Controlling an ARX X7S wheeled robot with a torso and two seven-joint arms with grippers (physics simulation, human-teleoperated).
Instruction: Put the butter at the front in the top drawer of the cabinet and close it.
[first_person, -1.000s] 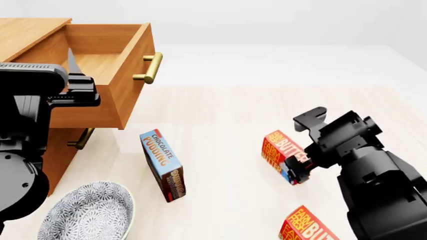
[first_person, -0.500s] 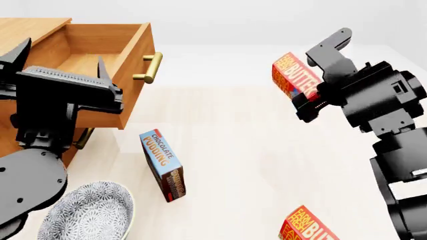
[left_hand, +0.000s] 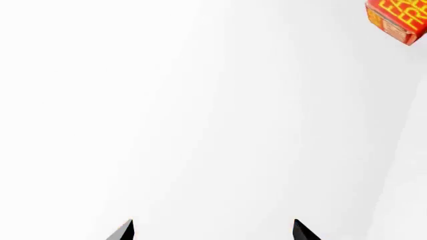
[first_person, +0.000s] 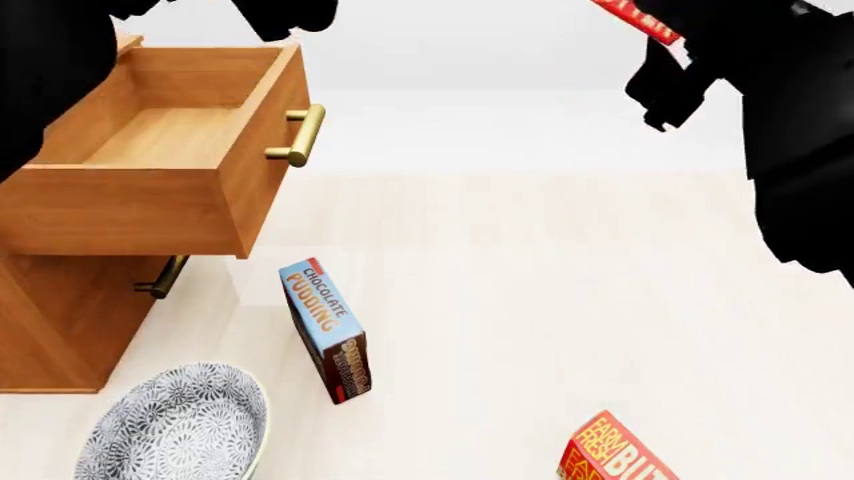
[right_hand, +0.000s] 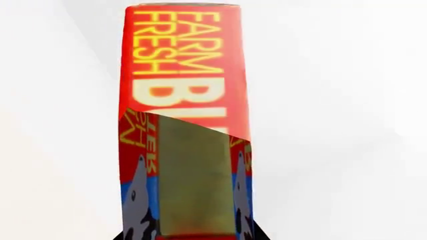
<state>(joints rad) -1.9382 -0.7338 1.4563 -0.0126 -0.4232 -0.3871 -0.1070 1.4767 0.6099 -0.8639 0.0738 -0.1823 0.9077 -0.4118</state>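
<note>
My right gripper (first_person: 663, 48) is shut on a red butter carton (first_person: 638, 20) and holds it high at the head view's top right, where only a sliver shows. In the right wrist view the carton (right_hand: 183, 75) fills the middle, between the jaws of that gripper (right_hand: 193, 235). A second identical butter carton (first_person: 617, 455) lies on the floor at the near edge. The top drawer (first_person: 147, 190) of the wooden cabinet (first_person: 60, 320) is pulled open and holds nothing. My left gripper (left_hand: 213, 232) is open and empty, with a butter carton (left_hand: 398, 20) far off in its view.
A blue chocolate pudding box (first_person: 324, 330) stands on the floor in front of the cabinet. A patterned grey bowl (first_person: 174, 425) sits at the near left. My left arm (first_person: 54, 60) is a dark mass above the drawer. A lower drawer handle (first_person: 160, 278) shows under the open drawer.
My right gripper has lifted the butter carton from the floor up to the top of the head view. My left arm has risen from in front of the drawer to the top left.
</note>
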